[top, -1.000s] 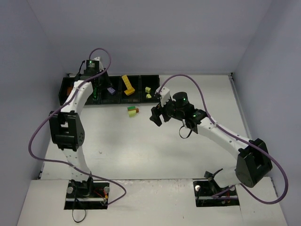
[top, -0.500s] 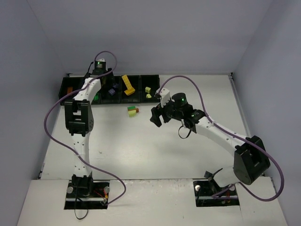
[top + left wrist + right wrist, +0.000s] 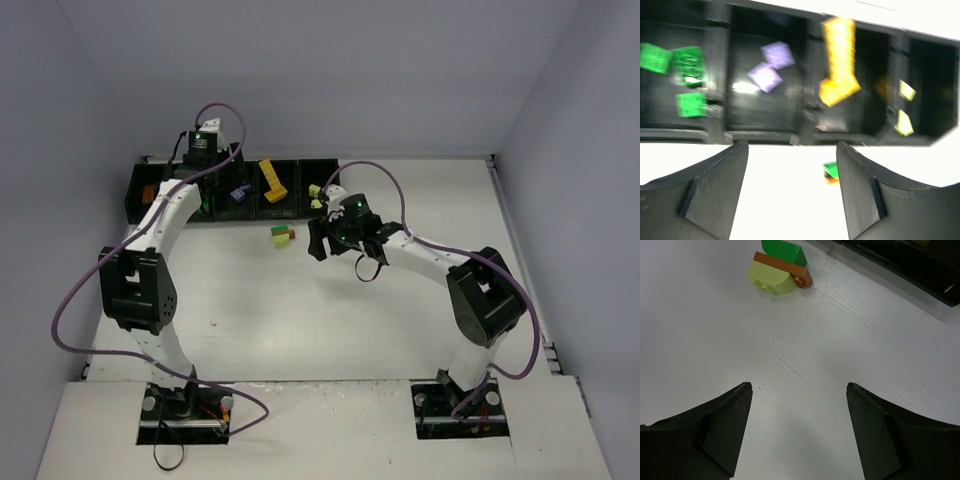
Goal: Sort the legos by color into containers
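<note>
Three legos (image 3: 283,234) — a dark green brick (image 3: 782,251), an orange-brown brick (image 3: 785,267) and a lime brick (image 3: 769,279) — sit touching on the table (image 3: 830,350) just in front of the containers (image 3: 760,135), and my right gripper (image 3: 799,390) hangs near them, jaws apart with nothing between. My left gripper (image 3: 791,150) hovers at the containers' front edge, released and empty — beyond it I see green bricks (image 3: 687,75), lilac bricks (image 3: 771,67), a yellow piece (image 3: 840,60) and lime bits (image 3: 904,107), each colour in its own compartment.

The left arm reaches to the containers at the table's back edge, the left gripper (image 3: 791,155) apparently spread wide, though that view is blurred. The right gripper (image 3: 799,390) hangs parted and empty near mid-table.
</note>
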### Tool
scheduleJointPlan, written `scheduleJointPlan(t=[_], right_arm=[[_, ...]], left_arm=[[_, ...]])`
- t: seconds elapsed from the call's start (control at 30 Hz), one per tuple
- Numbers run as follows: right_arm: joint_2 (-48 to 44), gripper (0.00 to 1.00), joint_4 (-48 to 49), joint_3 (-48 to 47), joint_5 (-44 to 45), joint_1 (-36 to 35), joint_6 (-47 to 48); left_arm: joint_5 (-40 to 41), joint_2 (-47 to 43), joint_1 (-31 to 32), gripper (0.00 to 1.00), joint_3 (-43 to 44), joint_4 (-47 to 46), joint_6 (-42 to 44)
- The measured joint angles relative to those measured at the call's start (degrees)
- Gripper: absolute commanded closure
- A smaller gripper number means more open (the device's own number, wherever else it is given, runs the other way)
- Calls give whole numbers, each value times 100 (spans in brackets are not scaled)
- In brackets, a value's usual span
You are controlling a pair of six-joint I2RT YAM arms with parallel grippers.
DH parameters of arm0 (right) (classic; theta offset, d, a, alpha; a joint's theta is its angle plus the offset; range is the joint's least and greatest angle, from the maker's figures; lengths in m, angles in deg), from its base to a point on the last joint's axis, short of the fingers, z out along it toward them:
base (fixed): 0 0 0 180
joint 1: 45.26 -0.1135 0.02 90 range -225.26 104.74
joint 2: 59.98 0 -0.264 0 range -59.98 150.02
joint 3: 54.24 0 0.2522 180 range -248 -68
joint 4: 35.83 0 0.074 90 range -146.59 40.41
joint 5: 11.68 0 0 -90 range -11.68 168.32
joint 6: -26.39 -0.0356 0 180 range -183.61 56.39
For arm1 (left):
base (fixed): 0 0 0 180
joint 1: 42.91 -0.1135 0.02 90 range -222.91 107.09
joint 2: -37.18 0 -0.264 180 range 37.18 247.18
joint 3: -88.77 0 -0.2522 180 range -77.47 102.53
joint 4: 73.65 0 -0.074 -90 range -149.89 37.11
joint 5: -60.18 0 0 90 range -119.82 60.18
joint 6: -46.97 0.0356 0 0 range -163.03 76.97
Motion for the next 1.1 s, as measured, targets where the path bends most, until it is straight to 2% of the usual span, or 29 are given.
scheduleJointPlan(t=[0.17, 0.37, 0.5, 0.6, 0.97, 1.1], right_arm=[[107, 28, 44, -70, 203, 0, -256], [46, 28, 90, 31, 337, 4, -391], [-168, 28, 79, 308, 382, 7, -415], [-334, 28, 76, 479, 396, 7, -417], [-573, 28, 50, 671, 396, 11, -407], [-573, 28, 44, 671, 372, 11, -376]], left_arm=[[-472, -173, 614, 36, -332, 46, 352], [-994, 693, 1167, 35, -273, 295, 901], [-1108, 1377, 1246, 35, -39, 400, 1145], [-1104, 1563, 1272, 35, -13, 466, 1296], [-1143, 1593, 1401, 36, -26, 466, 1462], [-1215, 1263, 1488, 36, -734, 236, 1056]])
